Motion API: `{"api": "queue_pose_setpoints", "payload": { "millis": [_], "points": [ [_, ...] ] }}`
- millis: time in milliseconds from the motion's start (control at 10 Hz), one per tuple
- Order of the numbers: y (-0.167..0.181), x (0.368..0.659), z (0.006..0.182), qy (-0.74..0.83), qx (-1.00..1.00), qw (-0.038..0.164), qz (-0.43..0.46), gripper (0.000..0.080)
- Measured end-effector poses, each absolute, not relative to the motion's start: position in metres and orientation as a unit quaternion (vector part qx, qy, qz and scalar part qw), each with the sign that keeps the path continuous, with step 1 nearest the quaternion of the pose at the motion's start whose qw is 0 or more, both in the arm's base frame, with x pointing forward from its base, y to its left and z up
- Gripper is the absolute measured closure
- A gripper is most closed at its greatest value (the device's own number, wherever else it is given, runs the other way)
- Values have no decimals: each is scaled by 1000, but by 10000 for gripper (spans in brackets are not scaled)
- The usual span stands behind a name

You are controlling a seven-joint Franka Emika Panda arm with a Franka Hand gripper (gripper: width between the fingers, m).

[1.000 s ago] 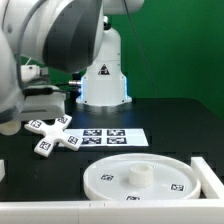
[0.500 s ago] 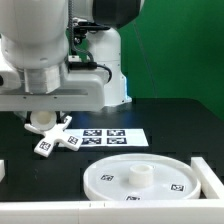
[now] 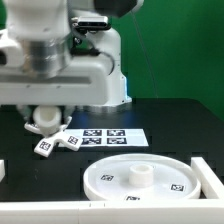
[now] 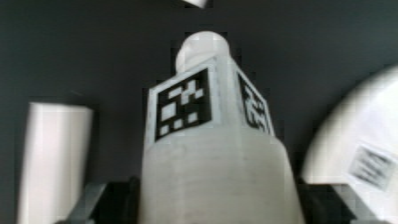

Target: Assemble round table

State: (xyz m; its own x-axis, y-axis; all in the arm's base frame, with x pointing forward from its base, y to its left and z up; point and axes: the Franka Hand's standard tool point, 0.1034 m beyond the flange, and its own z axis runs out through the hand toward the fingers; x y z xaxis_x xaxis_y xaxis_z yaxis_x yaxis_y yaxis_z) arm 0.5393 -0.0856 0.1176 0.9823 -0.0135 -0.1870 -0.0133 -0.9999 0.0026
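The cross-shaped base [image 3: 70, 140] lies on the black table at the exterior view's left, partly hidden under my arm. My gripper [image 3: 45, 118] is above it. In the wrist view one tagged, round-tipped white cylinder fills the space between my gripper [image 4: 217, 205], and both dark fingers [image 4: 111, 205] touch its sides. The large rimmed round disc [image 3: 140, 183] lies flat at the front. The short cylindrical leg [image 3: 140, 172] stands upright at its centre.
The marker board [image 3: 108, 137] lies flat behind the disc, just to the exterior view's right of the base. A white block [image 3: 207, 172] stands at the disc's right. A white bar [image 3: 40, 213] runs along the front edge.
My arm has swung in from the upper left and come over the base. The gripper now sits around a tagged white cylinder. The disc and leg have not moved.
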Motion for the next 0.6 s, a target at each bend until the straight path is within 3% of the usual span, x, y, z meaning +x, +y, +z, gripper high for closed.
{"api": "queue_pose_setpoints", "payload": {
  "millis": [200,600],
  "points": [
    [-48,546,129,-43,998,-13,-50,393],
    [-56,560,128,-40,996,12,83,393]
  ]
}}
